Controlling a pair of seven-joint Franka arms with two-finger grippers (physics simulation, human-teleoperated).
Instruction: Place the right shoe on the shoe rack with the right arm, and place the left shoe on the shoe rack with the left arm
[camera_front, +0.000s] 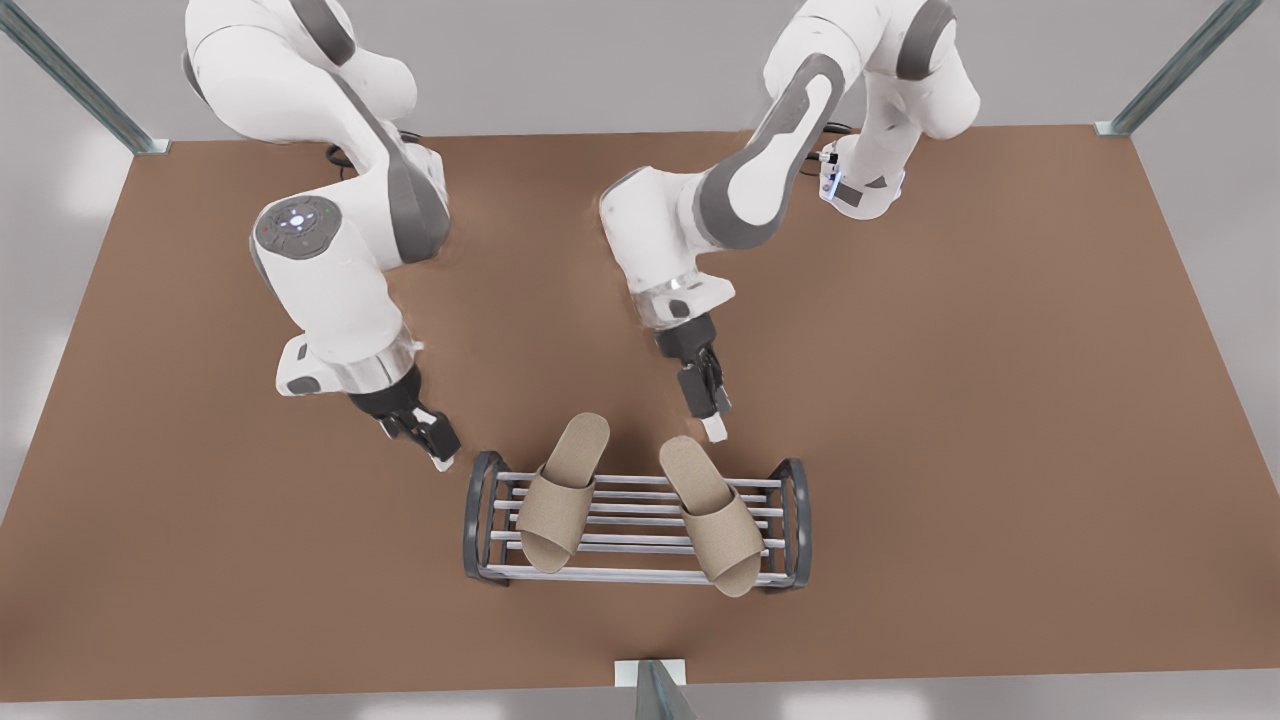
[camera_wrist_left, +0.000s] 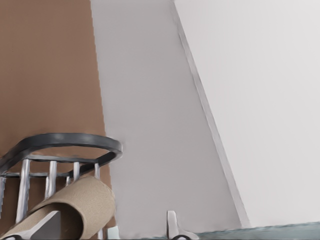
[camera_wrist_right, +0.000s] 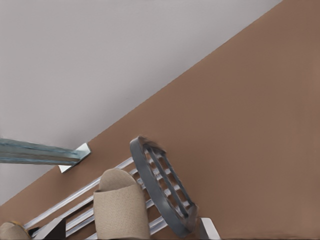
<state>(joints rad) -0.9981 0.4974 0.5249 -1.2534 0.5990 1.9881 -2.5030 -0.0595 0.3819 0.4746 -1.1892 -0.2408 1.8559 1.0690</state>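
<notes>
Brown table (camera_front: 1000, 400), grey room | both slippers laid on shoe rack (camera_front: 640, 575), near centre: one left (camera_front: 560, 500), one right (camera_front: 715, 520) | right gripper (camera_front: 432, 445) parted, empty, left of rack | left gripper (camera_front: 712, 420) behind right slipper, jaw state cannot be told | placing judged done; only retreat left.
</notes>
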